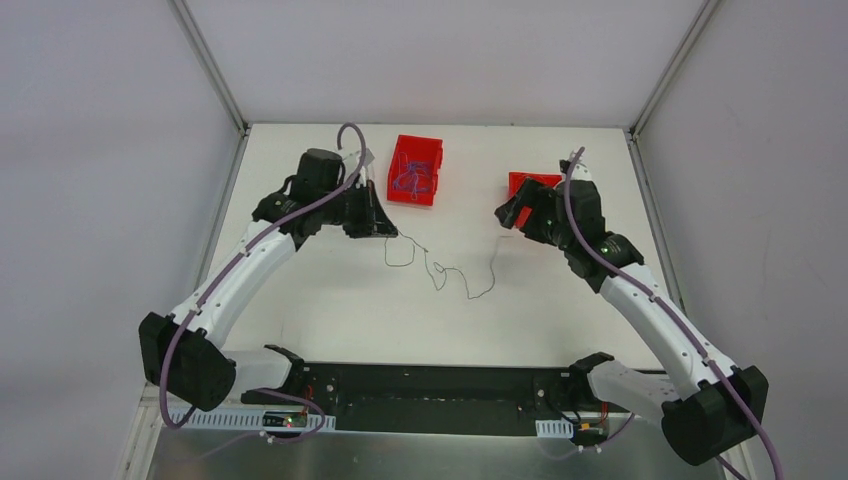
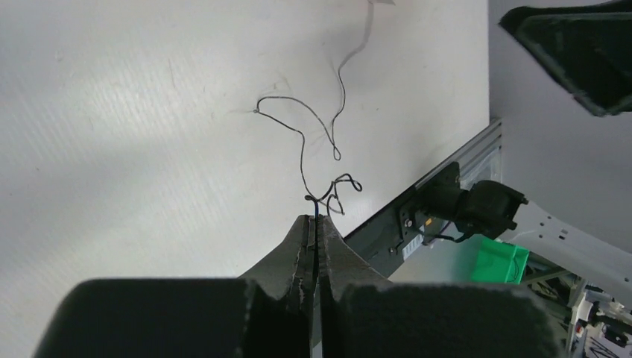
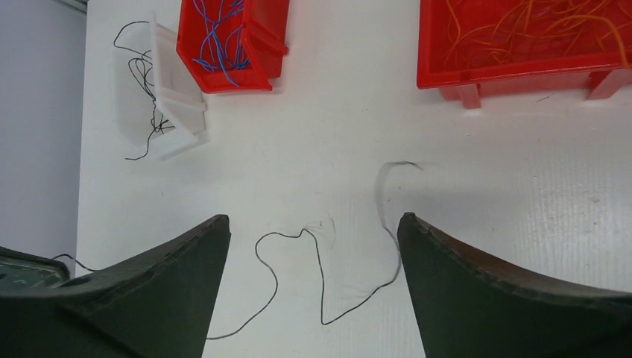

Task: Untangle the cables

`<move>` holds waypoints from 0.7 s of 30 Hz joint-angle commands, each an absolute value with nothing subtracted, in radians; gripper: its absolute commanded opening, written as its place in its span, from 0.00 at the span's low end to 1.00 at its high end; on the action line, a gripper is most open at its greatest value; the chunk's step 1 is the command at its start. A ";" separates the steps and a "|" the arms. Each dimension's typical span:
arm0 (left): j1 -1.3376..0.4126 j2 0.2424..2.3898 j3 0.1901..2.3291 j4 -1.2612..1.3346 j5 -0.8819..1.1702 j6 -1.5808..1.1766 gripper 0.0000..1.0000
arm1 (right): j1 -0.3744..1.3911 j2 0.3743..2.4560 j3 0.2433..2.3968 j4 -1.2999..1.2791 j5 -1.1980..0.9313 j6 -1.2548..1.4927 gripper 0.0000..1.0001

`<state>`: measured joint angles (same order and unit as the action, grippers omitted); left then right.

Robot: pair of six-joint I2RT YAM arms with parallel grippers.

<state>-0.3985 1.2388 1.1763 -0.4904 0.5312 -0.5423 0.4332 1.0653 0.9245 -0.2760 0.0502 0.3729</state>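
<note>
Left gripper (image 2: 316, 220) clenched on end of black cable (image 2: 303, 160) — rest lies loose, curly, across table (image 1: 330, 300) toward right gripper (image 3: 313, 218), jaws wide, empty, above far stretch. Likely hair-light, limp, slippery — pinch free end, pull gently.

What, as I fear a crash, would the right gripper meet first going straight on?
Probably the thin black wire on the white table, lying between the open fingers of the right gripper; depth is unclear.
</note>
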 commanded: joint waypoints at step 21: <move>-0.666 1.528 1.269 -0.401 0.350 -0.469 0.04 | 0.361 1.033 0.790 -0.465 -0.114 0.418 0.94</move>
<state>-0.6373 1.4666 1.2102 -0.4431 0.4007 -0.4950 0.3649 1.0317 0.7990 -0.4637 -0.0612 0.3931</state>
